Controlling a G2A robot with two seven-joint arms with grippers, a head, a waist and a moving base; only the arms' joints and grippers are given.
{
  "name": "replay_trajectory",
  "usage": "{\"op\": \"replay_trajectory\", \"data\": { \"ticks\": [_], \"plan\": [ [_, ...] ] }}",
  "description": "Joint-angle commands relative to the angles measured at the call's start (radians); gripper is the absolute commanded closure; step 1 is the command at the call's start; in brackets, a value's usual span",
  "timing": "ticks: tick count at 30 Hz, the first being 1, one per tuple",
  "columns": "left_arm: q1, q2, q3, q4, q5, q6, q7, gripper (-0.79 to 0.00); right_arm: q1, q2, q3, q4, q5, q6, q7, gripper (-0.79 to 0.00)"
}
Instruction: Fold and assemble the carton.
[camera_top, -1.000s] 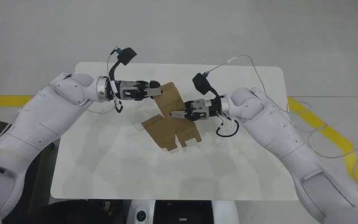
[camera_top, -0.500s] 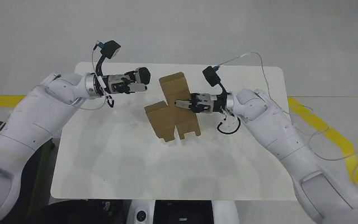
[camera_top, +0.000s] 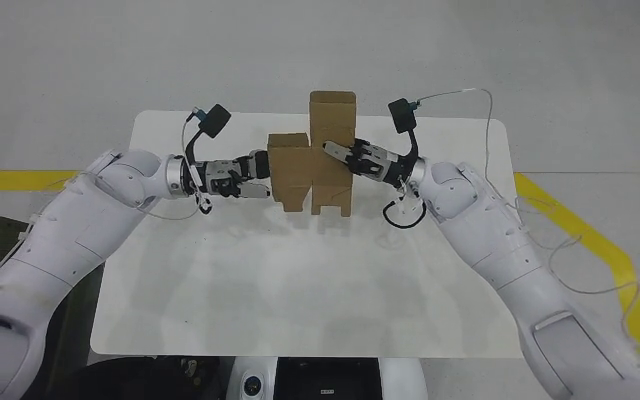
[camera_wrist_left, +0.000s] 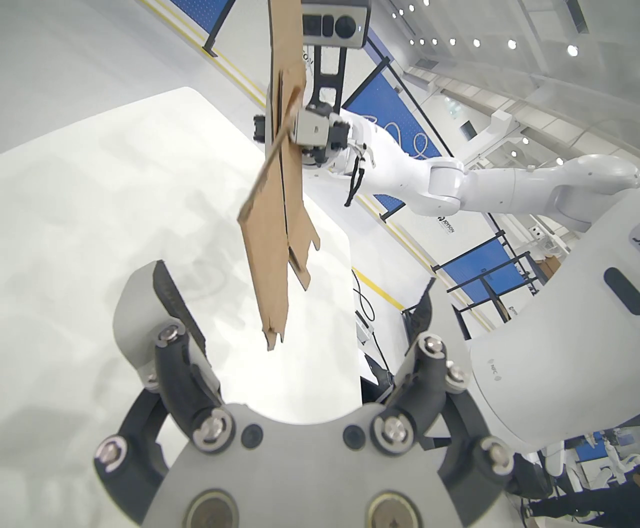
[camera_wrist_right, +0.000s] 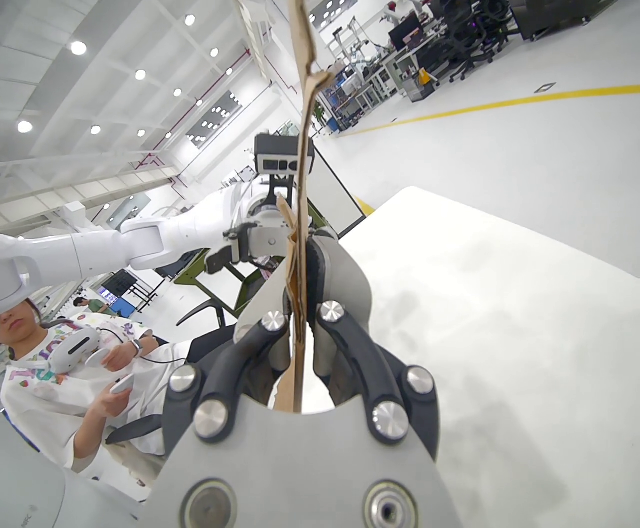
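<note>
Flat brown cardboard carton (camera_top: 315, 165) stands upright, lifted off white table (camera_top: 300, 290). Right gripper (camera_top: 333, 150) pinches one edge, jaws narrow on the board. Left gripper (camera_top: 262, 165) sits just beside the opposite edge, jaws wide.

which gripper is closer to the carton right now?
Right. The right gripper is shut on the carton, holding it upright. The left gripper is open on the carton's opposite side, facing it with no contact visible.

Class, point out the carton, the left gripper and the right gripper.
carton (camera_top: 331, 115): top view, tall upright panel.
left gripper (camera_wrist_left: 295, 285): left wrist view, between open fingertips.
right gripper (camera_wrist_right: 301, 270): right wrist view, between clamped fingertips.
</note>
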Motion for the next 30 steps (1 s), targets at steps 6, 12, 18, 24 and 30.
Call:
{"op": "replay_trajectory", "data": {
  "ticks": [6, 12, 18, 24, 30],
  "plan": [
    [0.026, -0.007, -0.016, -0.014, 0.017, 0.000, 0.000, -0.785, -0.013, -0.012, 0.007, -0.021, 0.011, 0.012, -0.021, 0.000],
    [0.036, -0.010, -0.020, -0.017, 0.028, 0.000, 0.000, -0.108, -0.019, -0.020, 0.011, -0.024, 0.001, 0.025, -0.020, 0.000],
    [0.036, -0.016, -0.008, -0.005, 0.015, 0.000, 0.000, 0.000, -0.016, -0.027, 0.018, -0.026, 0.006, 0.027, -0.001, 0.000],
    [0.023, -0.018, 0.017, 0.000, 0.012, 0.000, 0.000, 0.000, -0.018, -0.031, 0.027, -0.020, 0.010, 0.022, 0.013, 0.000],
    [0.011, -0.019, 0.032, 0.015, 0.011, 0.000, 0.000, 0.000, -0.032, -0.037, 0.035, -0.014, 0.027, 0.013, 0.010, -0.289]
  ]
}}
